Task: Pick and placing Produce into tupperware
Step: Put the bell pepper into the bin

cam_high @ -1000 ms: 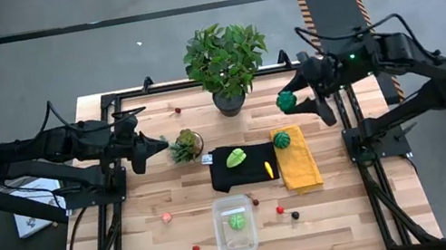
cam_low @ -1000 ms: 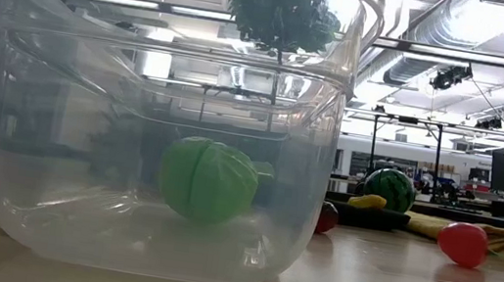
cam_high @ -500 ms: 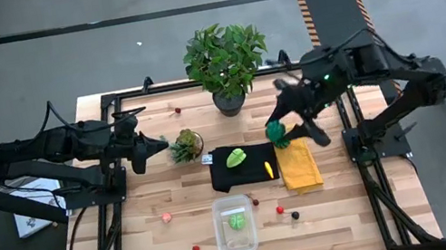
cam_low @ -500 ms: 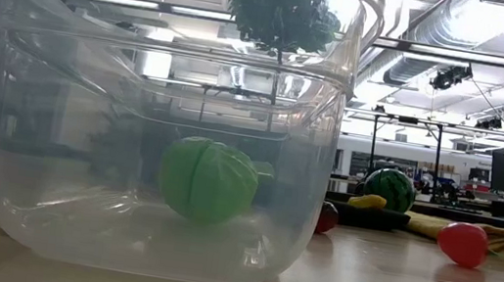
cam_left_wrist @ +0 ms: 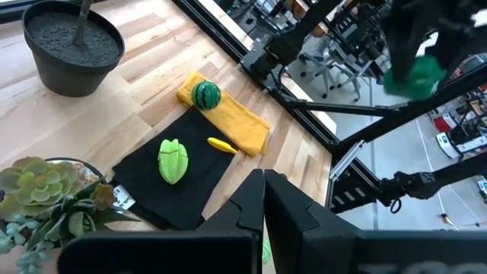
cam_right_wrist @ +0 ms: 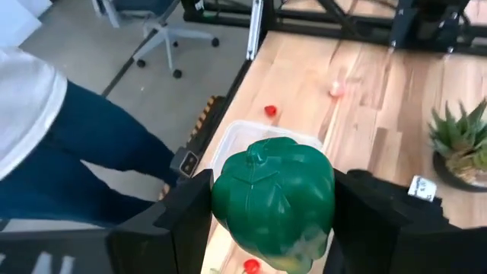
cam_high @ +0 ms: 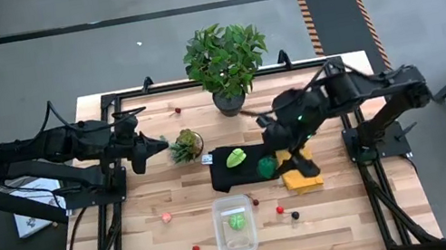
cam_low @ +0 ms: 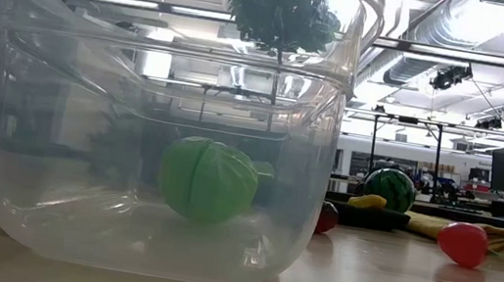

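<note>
Gripping green pepper (cam_right_wrist: 272,199), right end effector (cam_high: 269,166) over black cloth (cam_high: 225,178) edge

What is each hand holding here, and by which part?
The right hand holds a dark green toy pepper by its two sides. The left hand is shut on nothing.

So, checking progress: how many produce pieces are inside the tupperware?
1: a light-green round piece on the tupperware floor. The right gripper holds a green pepper, not yet inside. None seems hidden.

Right end effector (cam_high: 269,166) holds green produce (cam_high: 266,167) above black cloth (cam_high: 230,174).
</note>
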Robot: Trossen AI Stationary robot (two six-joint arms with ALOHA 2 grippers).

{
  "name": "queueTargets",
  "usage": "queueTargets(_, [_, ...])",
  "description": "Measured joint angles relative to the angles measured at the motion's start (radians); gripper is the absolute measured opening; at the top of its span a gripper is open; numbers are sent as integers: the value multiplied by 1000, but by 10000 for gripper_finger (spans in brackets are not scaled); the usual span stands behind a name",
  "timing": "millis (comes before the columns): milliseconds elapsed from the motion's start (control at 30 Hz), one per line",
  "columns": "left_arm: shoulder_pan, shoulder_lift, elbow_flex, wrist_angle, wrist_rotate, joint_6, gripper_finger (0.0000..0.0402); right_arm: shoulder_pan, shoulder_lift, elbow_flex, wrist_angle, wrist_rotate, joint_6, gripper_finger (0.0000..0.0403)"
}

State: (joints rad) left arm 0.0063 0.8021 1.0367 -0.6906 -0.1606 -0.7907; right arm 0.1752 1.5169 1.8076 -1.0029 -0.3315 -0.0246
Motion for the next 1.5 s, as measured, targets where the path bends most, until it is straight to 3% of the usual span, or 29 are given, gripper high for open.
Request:
queueTargets(167, [0,0,0,0,65,32,1,26,69,0,36,61,29,213])
queueTargets(700, [0,-35,0,144,395,143,1,43,250,0,229,74,233,213])
queueTargets(1000, [0,-108,0,158,405,192,1,71,334,0,246,70,239,213])
queueTargets(1500, [0,-137,0,47,376,194,1,122,457,0,265,72,297,213])
